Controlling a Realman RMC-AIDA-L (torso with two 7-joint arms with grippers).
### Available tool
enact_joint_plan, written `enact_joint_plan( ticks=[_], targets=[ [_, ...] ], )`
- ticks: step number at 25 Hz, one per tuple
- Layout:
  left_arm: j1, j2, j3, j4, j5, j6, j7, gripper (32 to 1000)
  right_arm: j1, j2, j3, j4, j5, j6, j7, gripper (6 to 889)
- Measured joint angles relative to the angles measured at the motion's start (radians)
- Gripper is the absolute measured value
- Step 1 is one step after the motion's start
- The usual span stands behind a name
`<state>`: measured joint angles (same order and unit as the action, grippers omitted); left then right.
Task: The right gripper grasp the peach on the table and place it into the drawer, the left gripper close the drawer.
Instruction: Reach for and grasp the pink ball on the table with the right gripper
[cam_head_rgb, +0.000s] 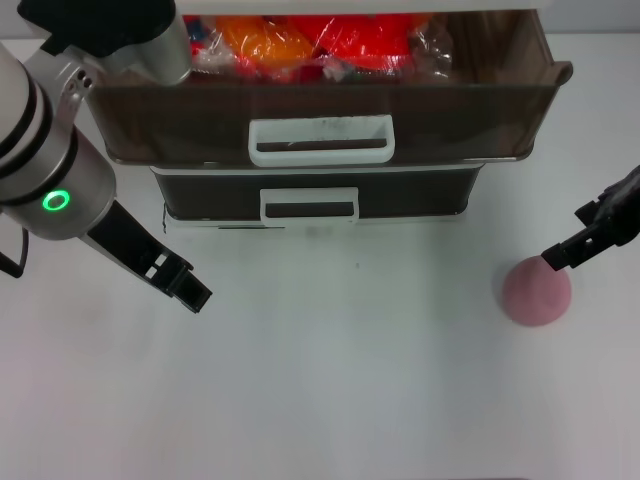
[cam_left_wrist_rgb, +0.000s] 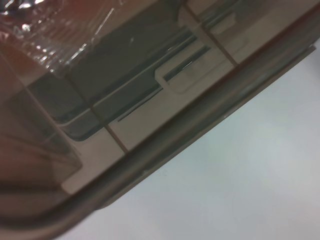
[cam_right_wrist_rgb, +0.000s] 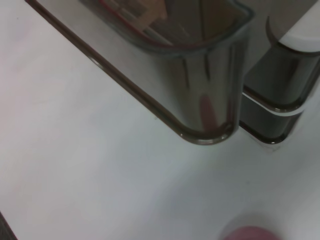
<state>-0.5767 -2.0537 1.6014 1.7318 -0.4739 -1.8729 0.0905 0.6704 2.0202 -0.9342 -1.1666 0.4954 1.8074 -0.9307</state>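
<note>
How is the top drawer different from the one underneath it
The top drawer is pulled out toward the robot and open; the lower drawer sits pushed in beneath it. The top drawer is wider with a longer white handle; the lower drawer is narrower and darker, with a shorter handle. The top drawer holds orange and red wrapped items; the lower drawer's contents cannot be seen. Both are translucent brown plastic with white loop handles.

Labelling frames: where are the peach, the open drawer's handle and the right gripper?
peach (cam_head_rgb: 536, 291), head view, middle of fruit.
drawer handle (cam_head_rgb: 321, 140), head view, white loop's opening.
right gripper (cam_head_rgb: 556, 256), head view, fingers' tip.
</note>
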Motion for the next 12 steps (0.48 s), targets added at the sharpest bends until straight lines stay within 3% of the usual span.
enact_joint_plan(
  ticks=[12],
  targets=[
    [0.001,-0.0003,0.000,0.003,0.000,0.001,0.000,801,0.000,0.000,0.001,0.003,0.001,-0.003,-0.003,869]
  ],
)
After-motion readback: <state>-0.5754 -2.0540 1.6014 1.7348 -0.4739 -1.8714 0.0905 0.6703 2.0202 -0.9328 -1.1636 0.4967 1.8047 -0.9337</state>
